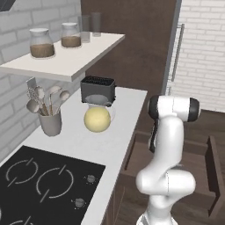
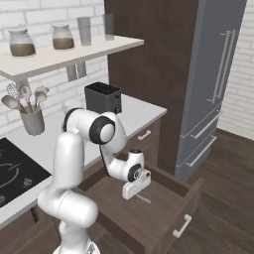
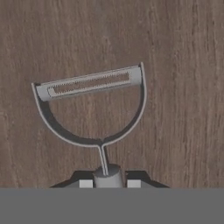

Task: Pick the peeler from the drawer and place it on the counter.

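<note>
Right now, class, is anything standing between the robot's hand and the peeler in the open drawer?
Nothing visible does. In the hand view the peeler lies on the bare wood floor of the drawer, its handle running down between the fingertips of the hand. No other item shows on the wood around it.

Kitchen: cooktop (image 1: 41, 184), counter (image 1: 110, 145), fridge (image 2: 216, 79), utensil crock (image 1: 49, 122).

Your arm's folded over hard at the elbow, forearm dropping down and forward, wrist bent so the claw (image 2: 141, 195) points straight down, fingers (image 3: 85, 183) held apart.
</note>
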{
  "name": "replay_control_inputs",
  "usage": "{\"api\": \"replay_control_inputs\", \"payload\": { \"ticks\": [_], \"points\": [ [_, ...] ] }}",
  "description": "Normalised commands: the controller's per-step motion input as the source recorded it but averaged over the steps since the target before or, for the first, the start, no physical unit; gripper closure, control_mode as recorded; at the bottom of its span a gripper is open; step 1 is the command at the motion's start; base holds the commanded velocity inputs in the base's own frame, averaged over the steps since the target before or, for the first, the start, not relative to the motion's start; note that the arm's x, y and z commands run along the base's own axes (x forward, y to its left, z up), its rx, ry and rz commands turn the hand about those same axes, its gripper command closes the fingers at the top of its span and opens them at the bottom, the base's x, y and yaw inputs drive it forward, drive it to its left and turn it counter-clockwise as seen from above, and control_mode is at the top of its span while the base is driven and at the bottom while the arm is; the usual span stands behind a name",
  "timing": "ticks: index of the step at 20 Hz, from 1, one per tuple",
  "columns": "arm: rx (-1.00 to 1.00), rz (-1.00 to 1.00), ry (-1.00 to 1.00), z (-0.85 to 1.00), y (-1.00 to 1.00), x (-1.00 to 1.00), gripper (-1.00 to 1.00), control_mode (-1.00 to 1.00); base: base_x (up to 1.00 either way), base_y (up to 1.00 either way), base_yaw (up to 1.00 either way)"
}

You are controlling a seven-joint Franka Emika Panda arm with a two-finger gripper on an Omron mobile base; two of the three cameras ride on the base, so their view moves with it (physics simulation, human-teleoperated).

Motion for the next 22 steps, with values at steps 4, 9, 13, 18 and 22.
{"api": "replay_control_inputs", "payload": {
  "ticks": [4, 9, 13, 18, 22],
  "points": [
    [0.03, 0.00, -0.04, 0.18, -0.06, -0.40, 1.00, -1.00, 0.00, 0.00, 0.00],
    [0.10, 0.00, -0.18, 0.94, -0.20, -0.35, 1.00, -1.00, 0.00, 0.00, 0.00],
    [0.10, 0.00, -0.12, 1.00, -0.27, -0.16, 1.00, -1.00, 0.00, 0.00, 0.00],
    [0.07, 0.00, -0.07, 1.00, -0.19, -0.03, 1.00, -1.00, 0.00, 0.00, 0.00],
    [0.03, 0.00, -0.02, 1.00, 0.00, 0.00, 1.00, -1.00, 0.00, 0.00, 0.00]
  ]
}}
